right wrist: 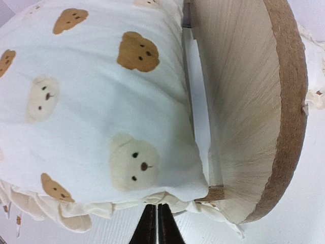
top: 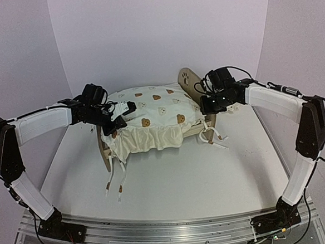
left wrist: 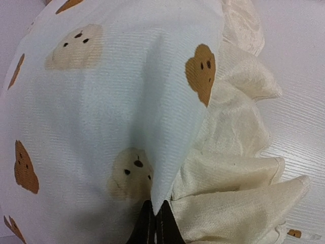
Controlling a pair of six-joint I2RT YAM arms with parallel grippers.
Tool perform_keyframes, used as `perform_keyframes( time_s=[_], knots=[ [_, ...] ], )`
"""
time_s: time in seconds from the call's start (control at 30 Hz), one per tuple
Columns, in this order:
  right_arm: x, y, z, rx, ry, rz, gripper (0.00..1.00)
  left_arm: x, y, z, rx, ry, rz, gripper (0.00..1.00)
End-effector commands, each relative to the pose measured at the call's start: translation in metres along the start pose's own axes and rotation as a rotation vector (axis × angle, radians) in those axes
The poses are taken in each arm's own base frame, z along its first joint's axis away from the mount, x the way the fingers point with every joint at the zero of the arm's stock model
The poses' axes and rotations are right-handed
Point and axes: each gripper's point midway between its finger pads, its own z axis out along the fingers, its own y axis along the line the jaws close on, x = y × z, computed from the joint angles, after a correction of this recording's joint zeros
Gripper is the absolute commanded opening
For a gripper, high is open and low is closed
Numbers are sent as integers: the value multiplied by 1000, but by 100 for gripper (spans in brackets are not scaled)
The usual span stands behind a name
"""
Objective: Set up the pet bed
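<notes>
both my arms bent in toward the pet bed [top: 105, 151], left gripper [left wrist: 155, 226] pinching the cushion [left wrist: 101, 101] corner at its foot end, right gripper [right wrist: 156, 226] barely open by its headboard [right wrist: 244, 101]

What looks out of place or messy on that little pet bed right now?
The cushion sits on the wooden bed, but its frill spills over the near side. Its loose ties dangle from the near corners down onto the table. Nothing looks damaged or spilled.
</notes>
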Motion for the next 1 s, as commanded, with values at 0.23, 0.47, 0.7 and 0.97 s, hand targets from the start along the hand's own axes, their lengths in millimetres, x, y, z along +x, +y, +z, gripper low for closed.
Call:
perform_keyframes(
  time_s=[0.23, 0.47, 0.7, 0.97],
  knots=[
    [35, 58, 18, -249, 78, 51, 49, -57, 43, -34, -102, -133, -69, 0],
    [23, 55, 42, -208, 54, 59, 49, -53, 38, -34, -90, -125, -72, 0],
    [44, 45, 55, -154, 126, 115, 45, -51, 38, -37, -99, -120, -63, 0],
    [5, 19, 39, -20, 30, 4, 0, -46, 34, -36, -92, -103, -45, 0]
  ],
)
